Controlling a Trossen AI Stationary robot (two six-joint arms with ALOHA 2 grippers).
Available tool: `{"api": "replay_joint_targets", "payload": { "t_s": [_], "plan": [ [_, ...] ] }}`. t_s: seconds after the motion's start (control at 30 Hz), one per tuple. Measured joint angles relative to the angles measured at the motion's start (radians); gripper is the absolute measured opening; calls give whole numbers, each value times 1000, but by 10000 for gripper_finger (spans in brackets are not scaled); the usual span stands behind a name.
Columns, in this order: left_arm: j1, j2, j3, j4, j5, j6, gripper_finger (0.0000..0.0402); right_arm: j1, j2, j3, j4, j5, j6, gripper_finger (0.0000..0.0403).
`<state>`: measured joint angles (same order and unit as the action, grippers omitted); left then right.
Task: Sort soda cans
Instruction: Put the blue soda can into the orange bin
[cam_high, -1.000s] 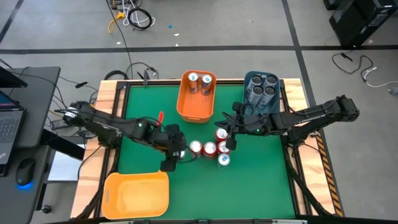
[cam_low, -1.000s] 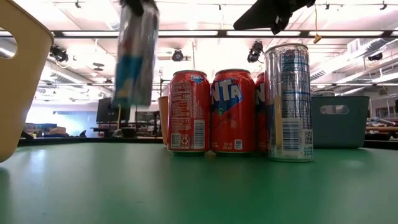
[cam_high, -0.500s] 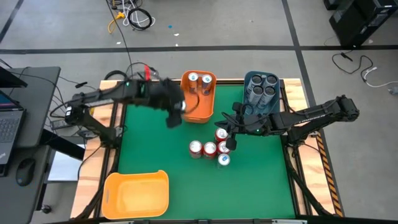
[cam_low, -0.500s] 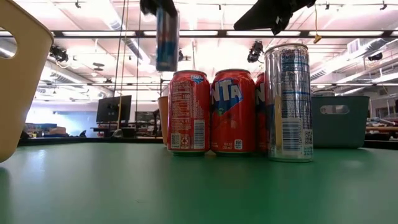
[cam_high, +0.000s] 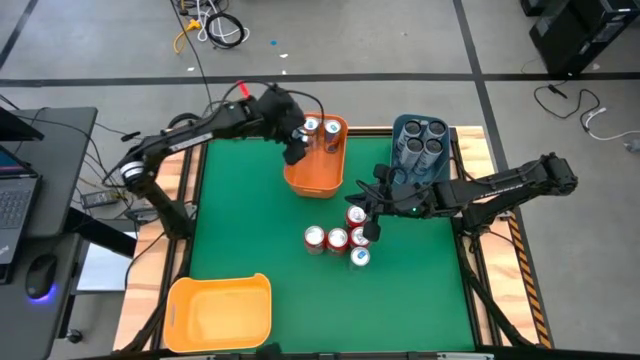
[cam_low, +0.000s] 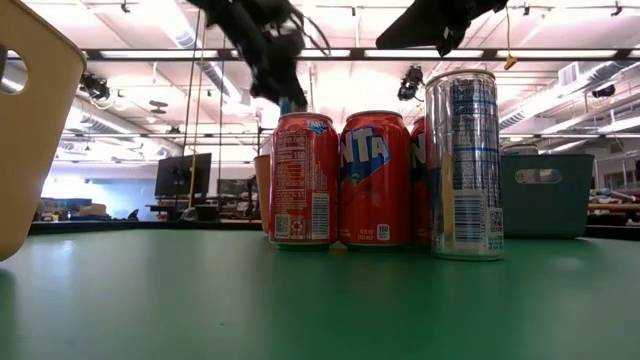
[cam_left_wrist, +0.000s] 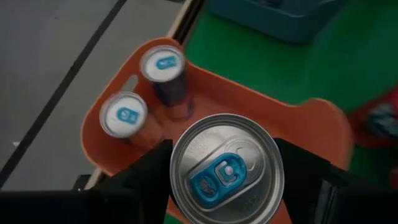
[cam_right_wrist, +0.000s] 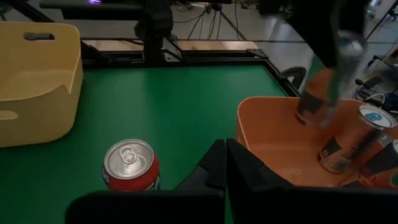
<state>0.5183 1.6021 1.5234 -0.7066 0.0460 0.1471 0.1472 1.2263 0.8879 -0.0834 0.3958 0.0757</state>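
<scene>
The orange plastic bin (cam_high: 318, 165) at the far edge of the green table (cam_high: 240, 240) serves as landmark. Two silver-topped soda cans (cam_high: 321, 127) stand in its far end. The left gripper (cam_high: 293, 152) hangs over the bin's left wall, its jaws partly spread and clamped on a third slim can (cam_left_wrist: 226, 169), held above the bin's far half. Just right of the orange bin, the blue-grey plastic bin (cam_high: 419, 150) contains four dark grey cans (cam_high: 423, 138). On the table near the orange bin's front stand four red soda cans (cam_high: 338, 236) and one silver can (cam_high: 360, 257), clustered together. The right gripper (cam_high: 372, 213), jaws fully closed and holding nothing, waits beside this cluster. The yellow plastic bin (cam_high: 218, 310), well apart at the near-left corner, holds no cans.
</scene>
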Motion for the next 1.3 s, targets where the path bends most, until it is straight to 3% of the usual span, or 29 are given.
{"api": "replay_joint_targets", "payload": {
  "t_s": [0.47, 1.17, 1.3],
  "plan": [
    [76, 224, -1, 106, 39, -10, 240, 0, 0, 0, -11, 0, 1, 0],
    [93, 241, -69, 224, 10, -48, 240, 0, 0, 0, -24, 0, 11, 0],
    [93, 241, -69, 216, -21, -54, 278, 0, 0, 0, -23, 0, 11, 0]
  ]
}}
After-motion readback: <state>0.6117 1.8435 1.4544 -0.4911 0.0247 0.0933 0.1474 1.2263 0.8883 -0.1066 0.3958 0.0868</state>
